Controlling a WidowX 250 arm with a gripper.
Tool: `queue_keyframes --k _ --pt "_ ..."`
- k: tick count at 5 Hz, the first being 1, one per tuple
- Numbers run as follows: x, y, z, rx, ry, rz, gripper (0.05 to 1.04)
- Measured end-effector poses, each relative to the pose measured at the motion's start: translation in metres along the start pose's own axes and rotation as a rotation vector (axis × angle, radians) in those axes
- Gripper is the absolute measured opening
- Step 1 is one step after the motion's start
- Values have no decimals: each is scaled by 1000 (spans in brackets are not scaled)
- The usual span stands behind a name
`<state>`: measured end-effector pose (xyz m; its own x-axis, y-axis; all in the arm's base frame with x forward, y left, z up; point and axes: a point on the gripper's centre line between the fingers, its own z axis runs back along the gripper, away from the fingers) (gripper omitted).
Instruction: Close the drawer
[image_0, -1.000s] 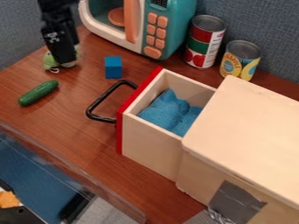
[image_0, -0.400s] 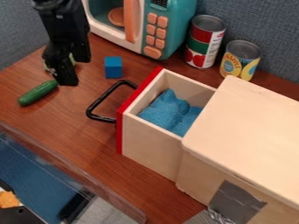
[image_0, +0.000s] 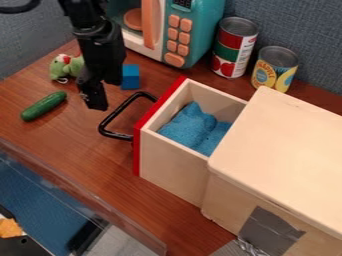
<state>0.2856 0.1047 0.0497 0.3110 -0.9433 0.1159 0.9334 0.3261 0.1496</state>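
The gripper (image_0: 99, 106) hangs over the table at the upper left, just left of the drawer's black handle (image_0: 113, 116), with a small gap in view between them. A wooden drawer (image_0: 172, 172) with a red front (image_0: 137, 150) stands pulled out of its wooden box (image_0: 284, 150). Inside the drawer lies a blue cloth-like thing (image_0: 190, 127).
A green cucumber (image_0: 44, 105) and a green plush toy (image_0: 65, 67) lie to the left. The blue block (image_0: 130, 77) is just right of the arm. Behind stand a teal toy microwave (image_0: 200, 30) and two cans (image_0: 234, 47), (image_0: 274, 69).
The arm has come down and to the right from the upper left, toward the handle, uncovering the plush toy. The drawer has stayed where it was.
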Motion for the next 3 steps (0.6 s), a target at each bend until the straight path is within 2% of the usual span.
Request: queue_keyframes --k 1,2,3 --pt "5 1 -14 -42 41 -34 1000" --pt "6 -1 -21 -63 65 -61 999" --pt "13 -9 -25 -90 70 -89 999"
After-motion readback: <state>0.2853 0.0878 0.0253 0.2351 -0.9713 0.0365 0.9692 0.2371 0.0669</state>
